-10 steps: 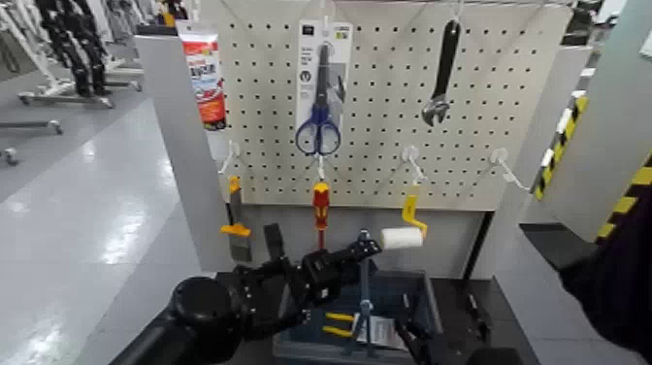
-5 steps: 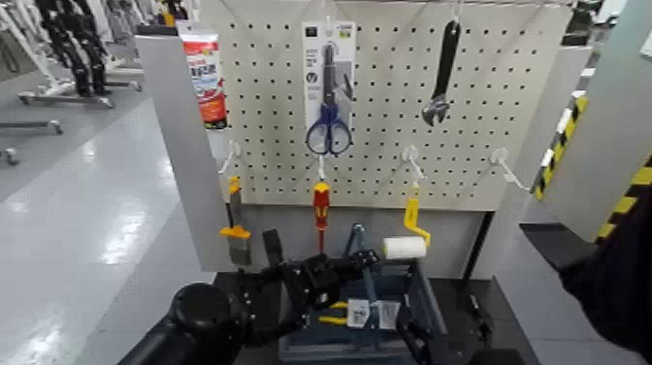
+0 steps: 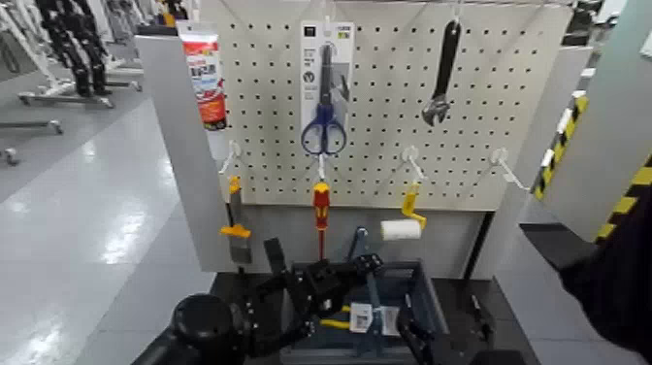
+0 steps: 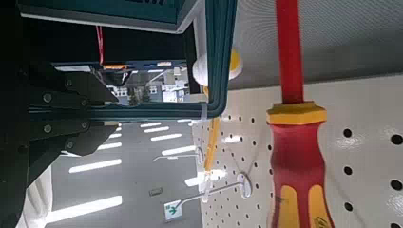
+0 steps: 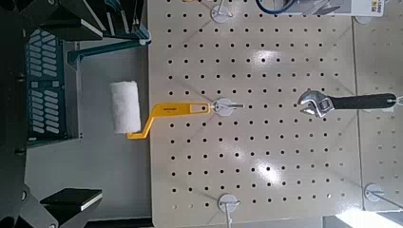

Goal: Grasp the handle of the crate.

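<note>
The handle [image 3: 373, 296] rises over the crate [image 3: 433, 296], clamped in the left gripper [image 3: 368, 264], while the right gripper [image 3: 411, 326] hangs open by the crate's right side.

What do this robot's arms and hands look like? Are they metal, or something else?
The left arm is black, with a rounded, smooth, dark joint housing; the left hand is black and angular, dotted with small round bolt heads. The right hand is dark too, with blocky, angular parts. I can't tell the material.
</note>
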### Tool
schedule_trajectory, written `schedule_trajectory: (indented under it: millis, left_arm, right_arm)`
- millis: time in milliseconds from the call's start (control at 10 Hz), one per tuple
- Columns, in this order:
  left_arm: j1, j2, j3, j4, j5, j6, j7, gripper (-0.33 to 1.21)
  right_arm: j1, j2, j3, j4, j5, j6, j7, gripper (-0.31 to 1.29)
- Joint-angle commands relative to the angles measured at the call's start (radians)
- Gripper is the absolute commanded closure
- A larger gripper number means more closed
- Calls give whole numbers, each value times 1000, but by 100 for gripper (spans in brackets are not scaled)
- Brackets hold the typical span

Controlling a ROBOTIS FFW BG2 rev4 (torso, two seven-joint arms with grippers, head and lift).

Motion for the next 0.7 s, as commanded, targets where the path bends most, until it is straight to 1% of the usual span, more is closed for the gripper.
schedule_trajectory:
  millis: [100, 300, 700]
  left_arm:
    - [14, 0, -19, -34, 39, -13, -6, 118]
    - [26, 3, -31, -87, 59, -16, -6, 118]
    - [70, 17, -31, -190, 69, -7, 9, 118]
  right_arm:
    - [2, 0, -3, 0, 0, -5, 0, 13]
    - [4, 0, -6, 0, 0, -8, 0, 13]
    - [7, 0, -12, -2, 0, -12, -2, 13]
